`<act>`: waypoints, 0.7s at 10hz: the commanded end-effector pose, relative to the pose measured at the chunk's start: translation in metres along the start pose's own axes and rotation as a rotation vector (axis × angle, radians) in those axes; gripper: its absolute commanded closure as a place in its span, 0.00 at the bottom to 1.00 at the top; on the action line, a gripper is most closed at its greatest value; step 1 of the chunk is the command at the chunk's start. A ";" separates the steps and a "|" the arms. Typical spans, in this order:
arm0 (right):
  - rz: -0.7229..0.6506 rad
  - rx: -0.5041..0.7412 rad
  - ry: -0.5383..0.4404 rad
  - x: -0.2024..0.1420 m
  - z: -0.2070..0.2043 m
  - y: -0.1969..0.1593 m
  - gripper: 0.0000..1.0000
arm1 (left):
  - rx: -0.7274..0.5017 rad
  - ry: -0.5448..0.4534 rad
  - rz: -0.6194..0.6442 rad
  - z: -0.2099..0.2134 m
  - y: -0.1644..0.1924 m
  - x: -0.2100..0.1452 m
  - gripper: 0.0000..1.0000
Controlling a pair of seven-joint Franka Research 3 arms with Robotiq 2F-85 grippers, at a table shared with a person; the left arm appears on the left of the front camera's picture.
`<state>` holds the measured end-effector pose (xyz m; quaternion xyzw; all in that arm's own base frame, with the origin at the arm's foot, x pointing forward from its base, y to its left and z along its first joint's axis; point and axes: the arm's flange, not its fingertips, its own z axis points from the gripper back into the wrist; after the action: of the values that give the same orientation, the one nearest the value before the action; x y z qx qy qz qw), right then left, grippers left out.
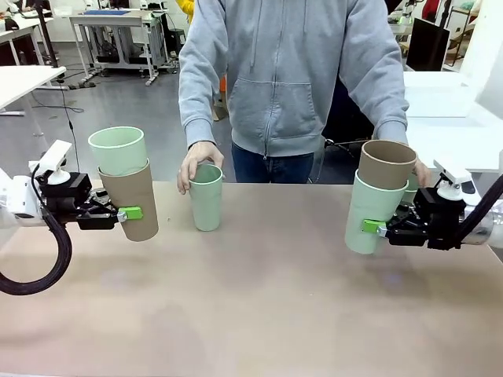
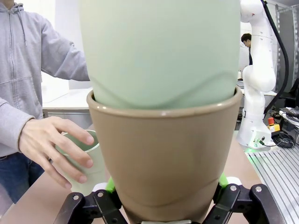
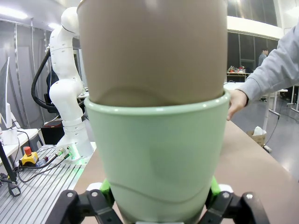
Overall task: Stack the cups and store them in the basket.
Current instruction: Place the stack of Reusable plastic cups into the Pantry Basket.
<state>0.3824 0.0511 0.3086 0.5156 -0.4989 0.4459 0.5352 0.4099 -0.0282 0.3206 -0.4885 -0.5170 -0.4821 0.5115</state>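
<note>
My left gripper (image 1: 134, 214) is shut on a tan cup (image 1: 132, 200) with a mint cup (image 1: 118, 149) nested in it, held just above the table at the left. The left wrist view shows the same tan cup (image 2: 163, 154) and mint cup (image 2: 159, 46) close up. On the right, my right gripper (image 1: 368, 226) is shut on a mint cup (image 1: 371, 212) that carries a tan cup (image 1: 385, 162) inside, also seen as mint cup (image 3: 159, 154) and tan cup (image 3: 154, 46). A person's hand (image 1: 192, 161) holds a single mint cup (image 1: 207, 196) standing on the table. The basket is out of view.
The person stands at the far edge of the brown table (image 1: 259, 314). Their other hand (image 1: 422, 169) rests behind my right stack, where a sliver of another mint cup (image 1: 411, 187) shows. The near half of the table is free.
</note>
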 end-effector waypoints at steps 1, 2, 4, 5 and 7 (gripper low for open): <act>0.013 -0.002 0.000 0.002 0.000 0.000 0.15 | -0.002 -0.002 -0.010 0.000 0.000 0.003 0.15; 0.013 -0.002 0.000 0.002 0.000 0.000 0.15 | -0.002 -0.002 -0.010 0.000 0.000 0.003 0.15; 0.013 -0.002 0.000 0.002 0.000 0.000 0.15 | -0.002 -0.002 -0.010 0.000 0.000 0.003 0.15; 0.013 -0.002 0.000 0.002 0.000 0.000 0.15 | -0.002 -0.002 -0.010 0.000 0.000 0.003 0.15; 0.013 -0.002 0.000 0.002 0.000 0.000 0.15 | -0.002 -0.002 -0.010 0.000 0.000 0.003 0.15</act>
<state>0.3824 0.0511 0.3086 0.5156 -0.4989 0.4459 0.5352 0.4099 -0.0282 0.3206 -0.4885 -0.5170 -0.4821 0.5115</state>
